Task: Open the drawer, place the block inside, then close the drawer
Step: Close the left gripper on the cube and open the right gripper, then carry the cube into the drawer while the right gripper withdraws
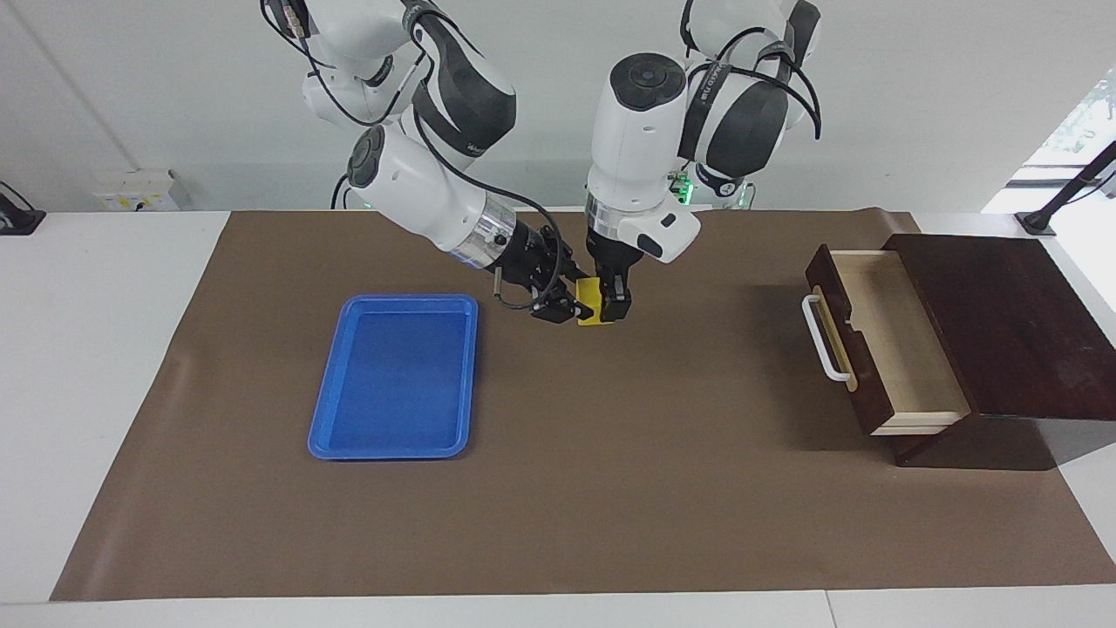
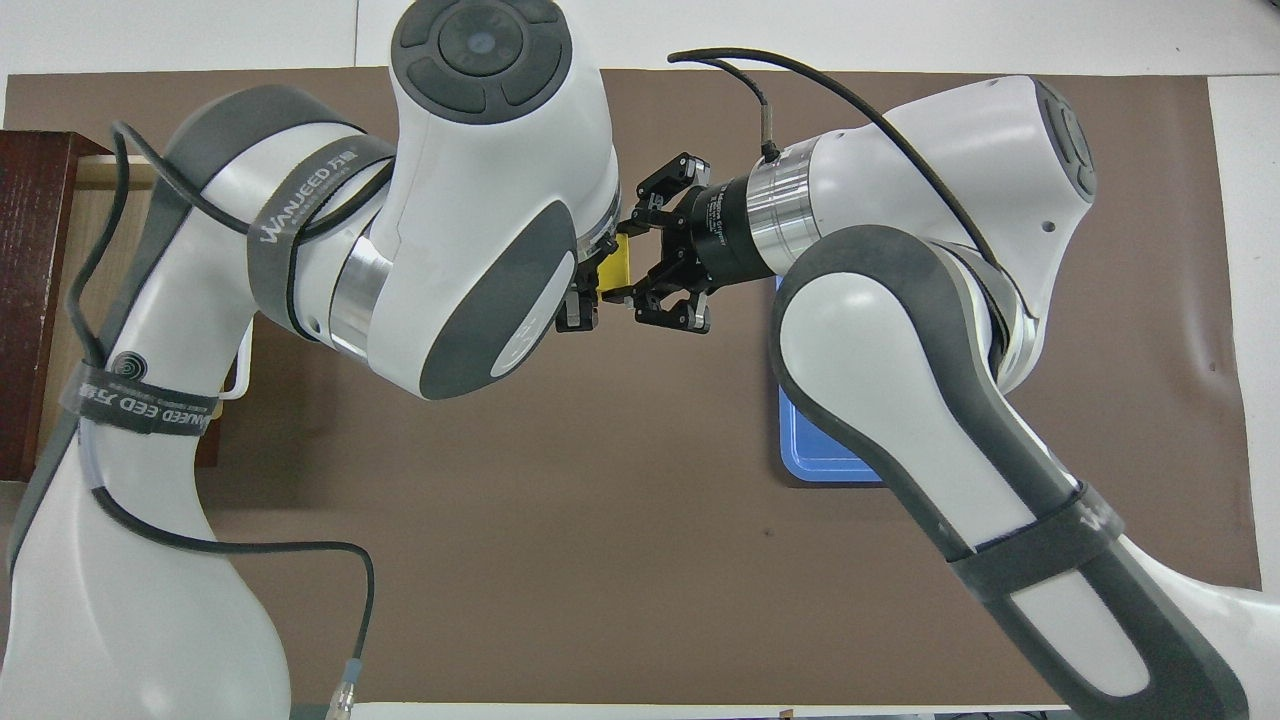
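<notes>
The small yellow block (image 1: 593,314) (image 2: 617,265) hangs over the brown mat, beside the blue tray. My right gripper (image 1: 571,305) (image 2: 628,268) reaches in sideways from the tray's end and is shut on the block. My left gripper (image 1: 608,305) (image 2: 592,285) comes straight down from above and is shut on the same block. The drawer (image 1: 889,340) (image 2: 100,220) stands pulled out of its dark wooden box (image 1: 1003,323) at the left arm's end of the table. Its pale interior holds nothing, and its white handle (image 1: 824,338) faces the mat's middle.
A flat blue tray (image 1: 397,375) (image 2: 820,440) lies on the mat (image 1: 610,488) toward the right arm's end, with nothing in it. In the overhead view both arms cover much of the mat and most of the tray.
</notes>
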Tool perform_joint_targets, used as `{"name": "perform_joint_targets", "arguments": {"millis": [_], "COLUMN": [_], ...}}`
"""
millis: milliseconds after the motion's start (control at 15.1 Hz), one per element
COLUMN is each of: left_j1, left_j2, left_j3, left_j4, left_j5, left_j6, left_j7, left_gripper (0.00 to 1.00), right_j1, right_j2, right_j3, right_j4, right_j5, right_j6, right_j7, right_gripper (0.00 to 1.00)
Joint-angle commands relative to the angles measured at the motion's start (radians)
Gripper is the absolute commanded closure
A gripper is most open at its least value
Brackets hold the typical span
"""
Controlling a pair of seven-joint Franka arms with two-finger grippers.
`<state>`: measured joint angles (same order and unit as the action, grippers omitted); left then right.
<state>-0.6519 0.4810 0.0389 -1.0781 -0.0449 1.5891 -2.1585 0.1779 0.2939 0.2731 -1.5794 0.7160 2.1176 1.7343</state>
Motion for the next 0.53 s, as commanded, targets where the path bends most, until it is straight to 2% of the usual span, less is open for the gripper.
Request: {"name": "perform_joint_targets", "arguments": {"millis": [0,463], "left_j1": [-0.023,0.010], "left_j2": [0.019,0.004], "left_j3": [0.012,0.012], "left_j4": [0.030,0.023], "left_j5": [0.007,0.056], "left_j6": [-0.009,-0.061], "left_j7": [-0.027,-0.001], "left_gripper": [1.00,1.00], "right_j1": [-0.008,-0.027], "right_j2": [-0.018,-0.015], "right_j3": [-0.002,-0.008], "right_j4": [-0.008,0.005], "right_j5": [-0.006,-0.007], "right_j6": [0.018,0.007], "right_j7": [0.050,0.048], "right_gripper": [0.00,0.00]}}
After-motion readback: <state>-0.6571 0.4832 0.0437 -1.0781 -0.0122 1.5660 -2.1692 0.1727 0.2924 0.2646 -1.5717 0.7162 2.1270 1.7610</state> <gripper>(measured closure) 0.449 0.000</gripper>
